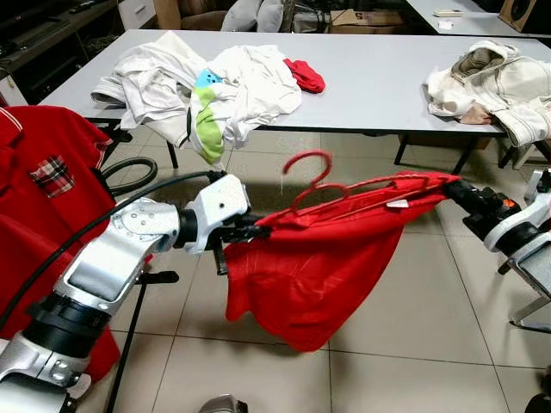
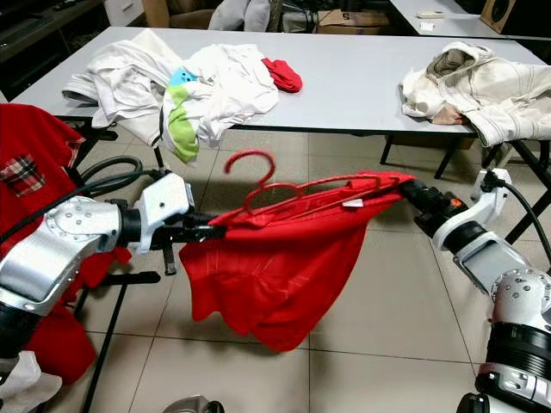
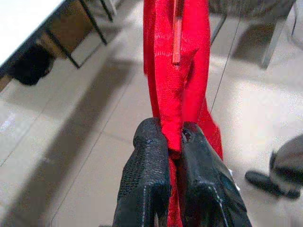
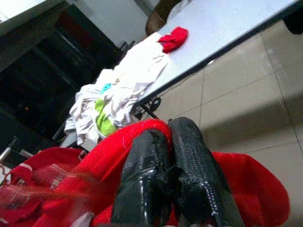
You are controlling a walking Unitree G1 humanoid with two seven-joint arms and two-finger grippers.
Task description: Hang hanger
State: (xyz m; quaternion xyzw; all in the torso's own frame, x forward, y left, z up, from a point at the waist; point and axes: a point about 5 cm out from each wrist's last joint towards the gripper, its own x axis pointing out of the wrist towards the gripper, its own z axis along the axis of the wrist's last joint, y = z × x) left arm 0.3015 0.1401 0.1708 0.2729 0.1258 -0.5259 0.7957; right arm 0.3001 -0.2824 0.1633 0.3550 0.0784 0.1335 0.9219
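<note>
The left gripper is clamped on one shoulder of the red shirt, and the right gripper is pinched on the other, stretching it in mid-air above the floor in front of the table's near edge. The red hanger sits inside the collar, hook up. This looks like the carrying step; next the hook must reach the garment rack at the robot's left.

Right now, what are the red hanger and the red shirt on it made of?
The red hanger looks like plastic: thin, stiff and smooth, holding its hook shape. The red shirt looks like soft matte knit cloth, since it sags and folds between the left tool and the right tool. I cannot be certain of either.
</note>
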